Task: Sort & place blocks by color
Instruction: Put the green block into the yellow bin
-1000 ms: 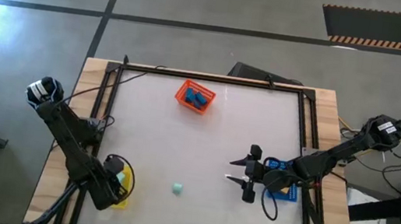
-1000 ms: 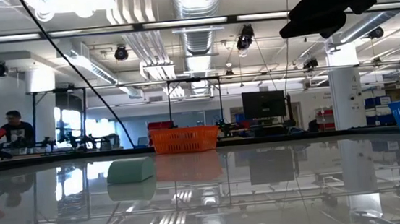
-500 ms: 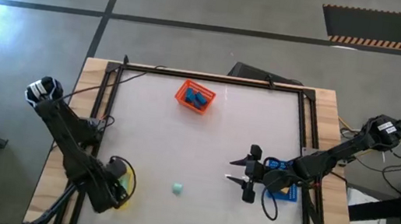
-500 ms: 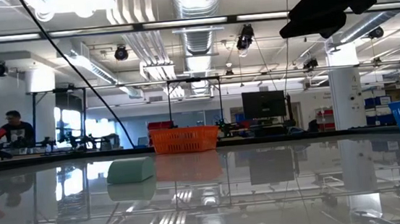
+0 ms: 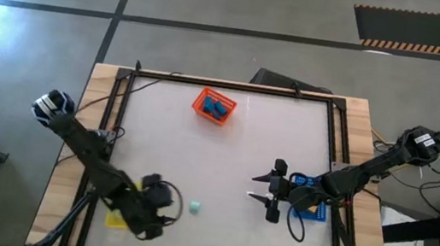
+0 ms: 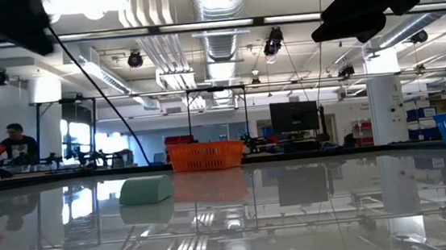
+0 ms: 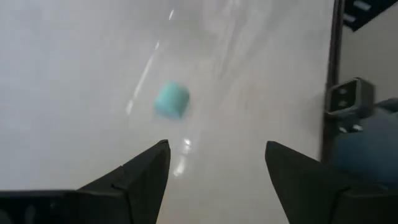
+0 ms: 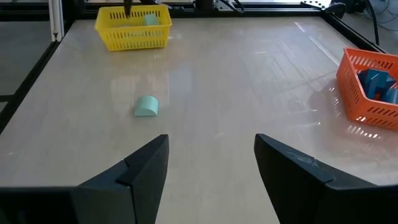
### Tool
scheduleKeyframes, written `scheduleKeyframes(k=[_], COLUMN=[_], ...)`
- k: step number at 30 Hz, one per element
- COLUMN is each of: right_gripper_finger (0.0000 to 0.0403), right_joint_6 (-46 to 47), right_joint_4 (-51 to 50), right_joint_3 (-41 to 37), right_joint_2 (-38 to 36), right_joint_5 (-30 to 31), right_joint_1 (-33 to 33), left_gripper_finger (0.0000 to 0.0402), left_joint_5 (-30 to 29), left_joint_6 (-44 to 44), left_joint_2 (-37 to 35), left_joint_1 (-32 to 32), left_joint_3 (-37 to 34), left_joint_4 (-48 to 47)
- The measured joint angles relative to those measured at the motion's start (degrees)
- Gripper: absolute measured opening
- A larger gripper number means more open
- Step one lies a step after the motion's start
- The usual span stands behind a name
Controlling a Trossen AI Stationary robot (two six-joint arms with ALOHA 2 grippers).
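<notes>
Mint block (image 5: 194, 208) lies near the table's (image 5: 240, 160) front edge; I see my left gripper (image 5: 176, 209) wide just beside it, right gripper (image 5: 262, 189) wide, empty.

You look straight down overhead and level across the tabletop; both wrist views share the mint green block (image 7: 171, 101) ahead of their pincers.

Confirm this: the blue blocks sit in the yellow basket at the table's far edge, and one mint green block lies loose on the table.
Wrong basket. In the high view the blue blocks sit in the orange basket at the table's far edge, not the yellow one. The mint green block does lie loose on the table.
</notes>
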Motion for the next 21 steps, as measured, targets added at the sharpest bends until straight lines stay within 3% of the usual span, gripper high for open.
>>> scheduleKeyframes(k=[5, 9, 16, 21], right_gripper_finger=[0.0228, 0.0228, 0.0228, 0.0228], right_joint_6=[0.0, -0.1, -0.2, -0.2], right_joint_4=[0.0, 0.0, 0.0, 0.0], right_joint_3=[0.0, 0.0, 0.0, 0.0], right_joint_2=[0.0, 0.0, 0.0, 0.0], right_joint_5=[0.0, 0.0, 0.0, 0.0], right_joint_1=[0.0, 0.0, 0.0, 0.0], left_gripper_finger=[0.0247, 0.0247, 0.0247, 0.0247], left_joint_5=[0.7, 1.2, 6.7, 7.7], left_joint_6=[19.0, 30.0, 38.9, 40.7], left_joint_2=[7.2, 12.4, 18.8, 19.9], left_joint_1=[5.2, 8.5, 12.1, 13.2], left_joint_3=[0.0, 0.0, -0.1, -0.5], left_joint_4=[9.6, 11.6, 17.9, 18.9])
